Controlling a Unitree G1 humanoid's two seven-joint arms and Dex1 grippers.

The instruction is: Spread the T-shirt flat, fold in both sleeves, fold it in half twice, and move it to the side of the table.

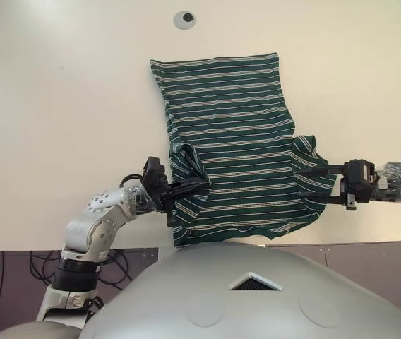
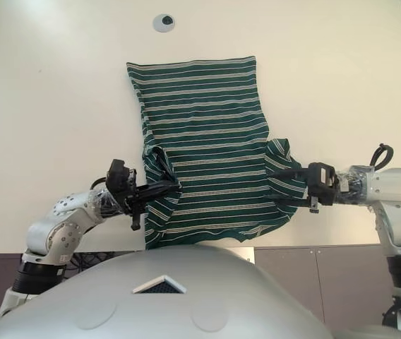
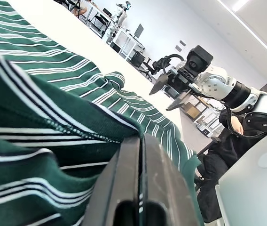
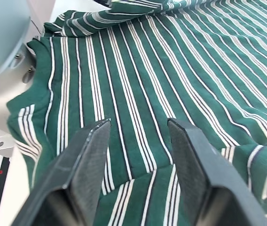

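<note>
The left end effector (image 1: 197, 186) has its fingers (image 3: 140, 174) pressed together on the T-shirt (image 1: 229, 120), gripping the bunched left sleeve (image 1: 185, 159) just left of the frame's middle. The right end effector (image 1: 303, 185) is spread apart, with its fingers (image 4: 89, 155) over the striped cloth by the right sleeve (image 1: 306, 152) and nothing between them. The green, white-striped T-shirt lies at the centre of the frame on the white worktop (image 1: 59, 106) — its straight edge is toward the top, and its lower edge reaches the worktop's near rim. A small round disc (image 1: 184, 20) sits at the top of the frame, apart from the cloth.
</note>
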